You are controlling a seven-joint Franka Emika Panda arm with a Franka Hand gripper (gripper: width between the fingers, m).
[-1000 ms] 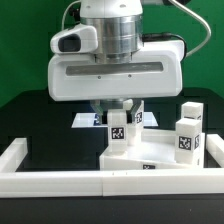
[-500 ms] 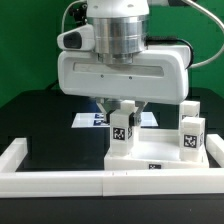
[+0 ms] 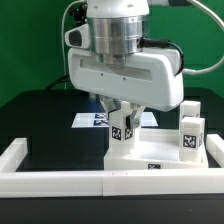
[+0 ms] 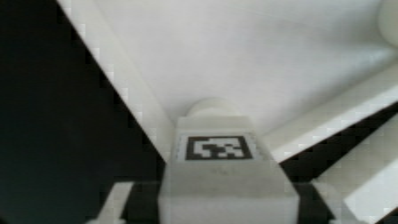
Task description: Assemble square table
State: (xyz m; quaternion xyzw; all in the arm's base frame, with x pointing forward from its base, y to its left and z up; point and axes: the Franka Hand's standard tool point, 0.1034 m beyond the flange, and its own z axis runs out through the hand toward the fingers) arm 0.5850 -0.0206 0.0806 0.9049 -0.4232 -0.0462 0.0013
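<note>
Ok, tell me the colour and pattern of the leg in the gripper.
White leg bearing a black-and-white square tag; clearest in the wrist view.

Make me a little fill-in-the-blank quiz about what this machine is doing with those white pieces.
1. The claw grips a tagged white ____ that stands on the slab.
2. Near the slab's corner at the exterior view's right, ____ more legs stand upright.
3. The long white wall runs along the ____ of the exterior view, in front of the slab.
4. The table under the parts is ____ in colour.

Missing words: leg; two; bottom; black
</note>
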